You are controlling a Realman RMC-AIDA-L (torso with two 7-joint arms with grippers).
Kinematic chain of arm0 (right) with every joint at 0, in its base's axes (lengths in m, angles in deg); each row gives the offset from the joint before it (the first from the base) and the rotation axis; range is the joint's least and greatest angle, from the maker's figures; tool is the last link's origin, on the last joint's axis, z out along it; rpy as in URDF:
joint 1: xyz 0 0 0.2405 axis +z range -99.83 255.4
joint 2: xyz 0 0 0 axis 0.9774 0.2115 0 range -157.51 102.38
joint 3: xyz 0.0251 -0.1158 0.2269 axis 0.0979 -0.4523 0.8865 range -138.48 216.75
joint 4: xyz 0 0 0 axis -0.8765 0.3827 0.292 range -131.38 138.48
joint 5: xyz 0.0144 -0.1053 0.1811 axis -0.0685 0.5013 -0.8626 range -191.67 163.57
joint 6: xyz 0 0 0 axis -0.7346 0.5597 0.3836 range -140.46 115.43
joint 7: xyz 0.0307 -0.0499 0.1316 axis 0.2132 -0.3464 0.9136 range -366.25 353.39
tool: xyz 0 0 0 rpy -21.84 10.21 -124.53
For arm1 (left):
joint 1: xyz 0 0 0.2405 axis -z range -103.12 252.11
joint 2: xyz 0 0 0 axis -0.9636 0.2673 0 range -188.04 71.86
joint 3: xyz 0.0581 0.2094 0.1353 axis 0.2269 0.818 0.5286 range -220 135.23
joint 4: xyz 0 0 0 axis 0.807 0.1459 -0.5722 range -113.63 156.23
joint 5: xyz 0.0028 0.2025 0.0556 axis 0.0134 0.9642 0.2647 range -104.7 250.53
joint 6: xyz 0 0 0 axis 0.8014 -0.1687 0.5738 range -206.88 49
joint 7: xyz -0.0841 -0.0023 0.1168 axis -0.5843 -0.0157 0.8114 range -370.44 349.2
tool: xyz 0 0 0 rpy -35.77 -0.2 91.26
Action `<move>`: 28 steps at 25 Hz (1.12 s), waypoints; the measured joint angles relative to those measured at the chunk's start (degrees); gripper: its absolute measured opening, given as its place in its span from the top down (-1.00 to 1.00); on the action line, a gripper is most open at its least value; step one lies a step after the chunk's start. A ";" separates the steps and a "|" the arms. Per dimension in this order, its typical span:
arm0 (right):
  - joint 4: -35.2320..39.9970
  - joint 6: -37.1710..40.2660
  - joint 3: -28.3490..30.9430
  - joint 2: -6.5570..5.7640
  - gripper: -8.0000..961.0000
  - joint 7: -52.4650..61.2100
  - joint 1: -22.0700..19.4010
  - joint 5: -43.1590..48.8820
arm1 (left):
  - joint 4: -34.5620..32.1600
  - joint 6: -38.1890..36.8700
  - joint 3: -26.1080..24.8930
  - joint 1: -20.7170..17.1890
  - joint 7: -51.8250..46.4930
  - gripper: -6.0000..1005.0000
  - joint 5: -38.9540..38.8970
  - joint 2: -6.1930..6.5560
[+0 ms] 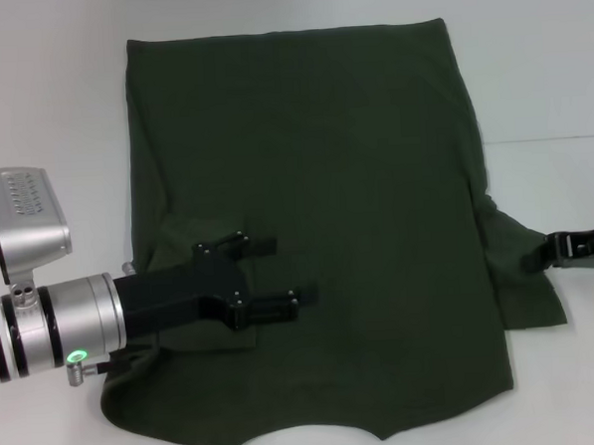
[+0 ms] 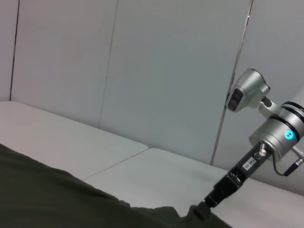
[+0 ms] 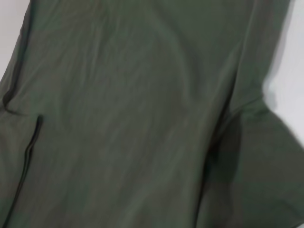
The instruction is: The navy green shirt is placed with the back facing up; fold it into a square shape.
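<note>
The navy green shirt (image 1: 325, 181) lies flat on the white table (image 1: 51, 96), with its neckline at the near edge. Its left sleeve is folded inward onto the body. My left gripper (image 1: 280, 273) is open and empty just above that folded sleeve. My right gripper (image 1: 557, 250) is at the shirt's right side, shut on the tip of the right sleeve (image 1: 524, 270), which rises slightly toward it. The left wrist view shows the right gripper (image 2: 202, 210) meeting the fabric edge (image 2: 57, 199). The right wrist view shows the shirt (image 3: 133, 109) and the right sleeve (image 3: 256, 161).
A seam between table panels (image 1: 552, 138) runs along the right. Grey wall panels (image 2: 166, 71) stand behind the table in the left wrist view. Bare table surrounds the shirt on the left, far and right sides.
</note>
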 joint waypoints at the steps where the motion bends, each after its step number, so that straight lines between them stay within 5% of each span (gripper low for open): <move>1: 0.91 -0.01 0.02 -0.15 0.96 -0.06 -0.24 0.00 | 0.00 0.01 -0.04 -0.02 0.00 -0.89 0.00 0.00; 12: 9.34 3.48 -0.03 -1.26 0.95 -6.18 0.93 0.40 | -0.26 -0.16 -0.62 -0.46 -0.05 -0.89 0.00 0.01; 28: 10.00 2.38 -4.17 4.25 0.93 -9.10 15.50 13.23 | -0.53 -1.66 -3.16 -1.39 -0.71 -0.89 -1.68 0.00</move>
